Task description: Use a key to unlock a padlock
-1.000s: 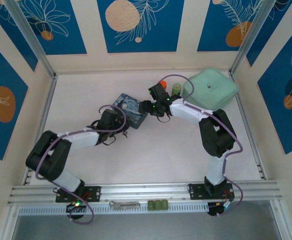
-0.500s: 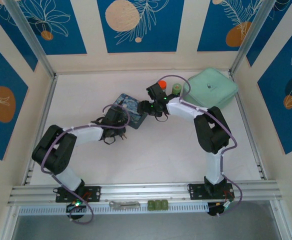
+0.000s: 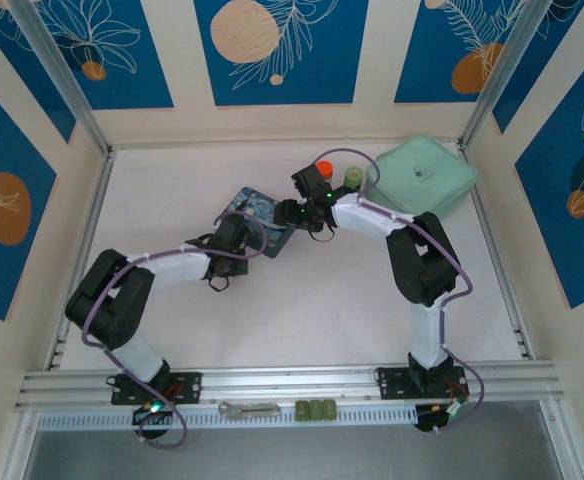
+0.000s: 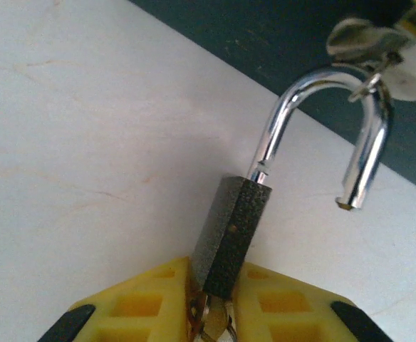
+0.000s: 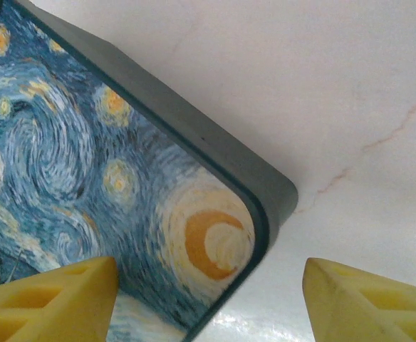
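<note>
Left arm [image 3: 172, 268] reaches far-right and right arm [image 3: 372, 220] far-left over the table [image 3: 322, 310], meeting at the box [image 3: 260, 212].
Right wrist view: right gripper [image 5: 208, 274] spread wide, straddling a box corner.
Left wrist view: left gripper [image 4: 214, 267] clamped on padlock [image 4: 229, 235], shackle [image 4: 293, 92] open beside the box edge; key [image 4: 211, 324] beneath the body.
</note>
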You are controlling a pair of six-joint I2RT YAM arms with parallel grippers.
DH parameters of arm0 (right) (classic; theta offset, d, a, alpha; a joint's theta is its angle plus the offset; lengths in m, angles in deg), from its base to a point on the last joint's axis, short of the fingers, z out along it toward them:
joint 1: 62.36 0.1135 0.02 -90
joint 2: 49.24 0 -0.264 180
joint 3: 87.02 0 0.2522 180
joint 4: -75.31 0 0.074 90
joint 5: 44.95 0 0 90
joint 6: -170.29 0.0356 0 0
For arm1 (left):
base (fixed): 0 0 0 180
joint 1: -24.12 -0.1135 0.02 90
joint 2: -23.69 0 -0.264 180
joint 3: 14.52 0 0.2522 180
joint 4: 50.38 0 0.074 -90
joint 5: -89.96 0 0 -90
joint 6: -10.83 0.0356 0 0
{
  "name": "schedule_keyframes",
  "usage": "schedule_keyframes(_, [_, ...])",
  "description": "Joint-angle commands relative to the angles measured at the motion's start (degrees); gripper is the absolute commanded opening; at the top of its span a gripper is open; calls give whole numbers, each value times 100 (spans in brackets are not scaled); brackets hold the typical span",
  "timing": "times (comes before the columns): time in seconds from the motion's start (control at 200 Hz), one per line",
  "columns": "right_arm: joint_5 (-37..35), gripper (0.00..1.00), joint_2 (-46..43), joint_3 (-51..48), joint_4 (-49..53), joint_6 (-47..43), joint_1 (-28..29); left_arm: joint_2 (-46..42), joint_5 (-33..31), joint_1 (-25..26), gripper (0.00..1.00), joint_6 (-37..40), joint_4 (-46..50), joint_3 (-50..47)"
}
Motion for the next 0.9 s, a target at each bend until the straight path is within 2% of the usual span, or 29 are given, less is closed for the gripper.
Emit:
schedule_keyframes(0.0, [121, 69, 209, 155, 162, -23, 67, -285, -175, 62, 16, 438, 160, -154])
schedule_keyframes(0.125, [114, 69, 200, 139, 118, -27, 58, -549, -351, 55, 15, 837, -150, -250])
schedule_keyframes(0.22, [92, 69, 180, 142, 96, -69, 41, -658, -565, 48, 29, 1069, -390, -294])
schedule_keyframes(0.295, [117, 69, 171, 126, 51, -75, 25, -658, -690, 38, 36, 1291, -704, -330])
schedule_keyframes(0.6, [210, 68, 154, 65, -14, -91, -7, -277, -750, -46, 36, 1522, -522, -7])
schedule_keyframes(0.77, [319, 68, 136, -30, -93, -54, -56, -622, 65, -471, 39, 726, -986, -475])
schedule_keyframes(0.895, [372, 68, 154, 9, -89, -71, -56, -401, 305, -507, 37, 692, -1257, -459])
